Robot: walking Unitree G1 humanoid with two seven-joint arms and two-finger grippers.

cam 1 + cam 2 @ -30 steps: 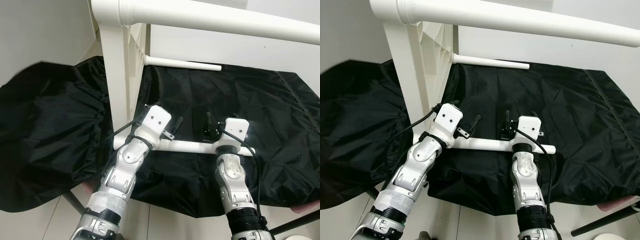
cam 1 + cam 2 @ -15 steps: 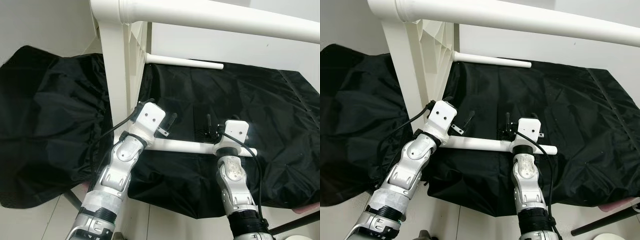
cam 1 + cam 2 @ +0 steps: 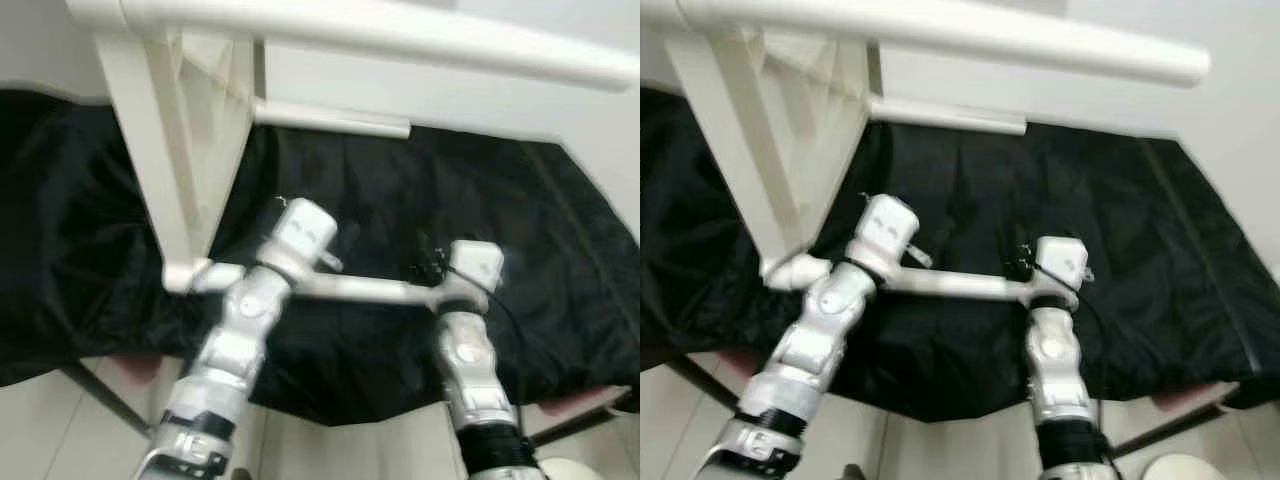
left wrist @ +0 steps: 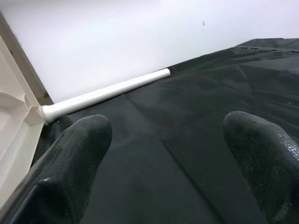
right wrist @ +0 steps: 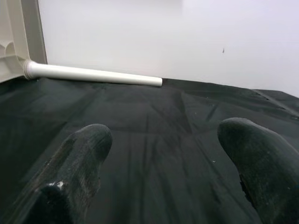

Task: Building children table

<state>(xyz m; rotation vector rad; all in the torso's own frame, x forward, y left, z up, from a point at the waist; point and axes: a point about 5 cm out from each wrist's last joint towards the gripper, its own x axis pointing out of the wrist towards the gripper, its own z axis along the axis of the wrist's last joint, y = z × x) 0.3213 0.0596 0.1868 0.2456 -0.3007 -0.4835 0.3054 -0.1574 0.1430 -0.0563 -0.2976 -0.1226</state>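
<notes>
Compared with a second ago, my left arm now reaches further across the near white leg [image 3: 370, 290], and the whole head view has shifted and blurred, which I put down to camera motion. The table frame [image 3: 175, 150] stands on its side on the black cloth [image 3: 520, 230], at my left, with its legs projecting toward my right. One thick leg [image 3: 400, 40] runs across the top of the head views. A thinner far leg [image 4: 105, 93] lies low near the white wall [image 5: 140, 32], its end free above the cloth.

My left gripper [image 3: 335, 245] sits just past the near leg, close to where that leg meets the frame. My left wrist view shows both fingers [image 4: 70, 168] spread wide, with nothing but cloth between them: the claw is released and grasps nothing.

My right gripper [image 3: 432, 262] sits further along the same leg, toward its free end. Its fingers [image 5: 74, 172] are likewise spread apart over bare cloth, holding nothing.

Both wrists appear to rest on or just over the near leg; the blur prevents me from confirming contact. Pale floor [image 3: 60, 430] shows below the cloth's near edge.
</notes>
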